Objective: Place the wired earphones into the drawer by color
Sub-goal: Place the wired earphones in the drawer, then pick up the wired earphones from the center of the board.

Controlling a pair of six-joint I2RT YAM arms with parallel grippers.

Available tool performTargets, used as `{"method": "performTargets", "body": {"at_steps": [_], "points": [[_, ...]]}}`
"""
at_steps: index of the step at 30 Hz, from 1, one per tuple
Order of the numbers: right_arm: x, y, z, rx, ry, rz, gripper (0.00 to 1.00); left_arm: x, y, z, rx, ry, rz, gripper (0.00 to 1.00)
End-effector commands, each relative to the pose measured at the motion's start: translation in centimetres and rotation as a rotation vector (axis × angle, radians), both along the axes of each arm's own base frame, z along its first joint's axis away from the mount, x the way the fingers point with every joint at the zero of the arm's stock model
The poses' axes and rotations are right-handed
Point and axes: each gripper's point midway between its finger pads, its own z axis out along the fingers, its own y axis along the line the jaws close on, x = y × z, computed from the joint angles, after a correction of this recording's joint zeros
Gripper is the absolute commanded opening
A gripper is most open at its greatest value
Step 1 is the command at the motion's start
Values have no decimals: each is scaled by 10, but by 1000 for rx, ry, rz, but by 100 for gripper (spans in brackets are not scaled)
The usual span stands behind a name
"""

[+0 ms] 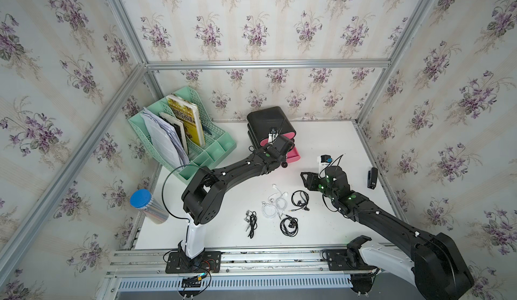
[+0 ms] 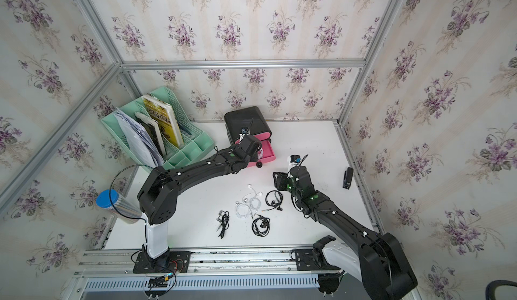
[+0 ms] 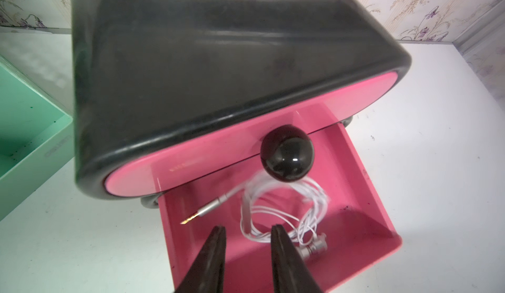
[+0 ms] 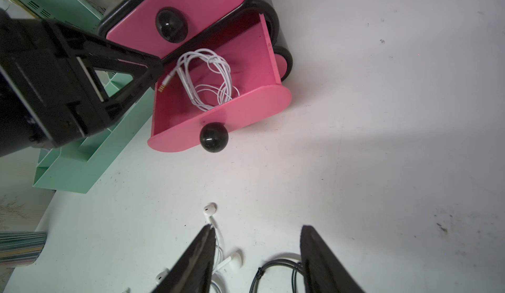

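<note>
Item: wired earphones, coiled bundles. One white set [image 3: 284,212] lies on the floor of the open lower pink drawer [image 4: 246,108], with its jack toward a side wall and its buds near the front wall. The left gripper [image 3: 248,227] hovers just above it, jaws parted, holding nothing. The right gripper [image 4: 257,227] hangs over the table, jaws apart and empty, above a white tangle [image 1: 275,205] and a black coil [image 1: 300,199]. A second black coil [image 1: 289,225] and a third black coil [image 1: 251,223] lie nearby. Handling, as judged: very light, limp and snag-prone, with loops that slide and trail. Best pinched across the coil's bunched middle, not by bud or plug.
</note>
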Motion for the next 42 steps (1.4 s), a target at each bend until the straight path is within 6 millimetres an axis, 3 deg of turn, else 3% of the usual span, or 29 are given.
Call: {"method": "performTargets", "body": {"at_steps": [1,7,11,16,19,27,30,36,39,42], "points": [[6,4,10,25,-29,-4,55,-2,-2,12,-17,-7,-17,40],[7,5,11,30,-30,-3,55,-10,-1,32,-49,-17,-42,47],[7,9,13,32,-23,19,55,-21,4,50,-67,-24,-71,58],[0,27,15,41,8,137,55,-43,23,62,-56,-24,-102,80],[-10,38,10,52,62,220,54,-61,42,60,-31,-7,-107,99],[-43,62,-18,107,262,316,52,-110,82,37,35,74,-174,99],[-66,84,-21,93,295,394,50,-129,100,32,63,105,-180,99],[-89,112,-26,54,336,482,46,-158,136,17,115,132,-151,99],[-98,125,-31,4,343,530,46,-169,146,12,115,148,-151,99],[-100,131,-40,-50,360,539,45,-180,141,5,103,198,-202,99]]}}
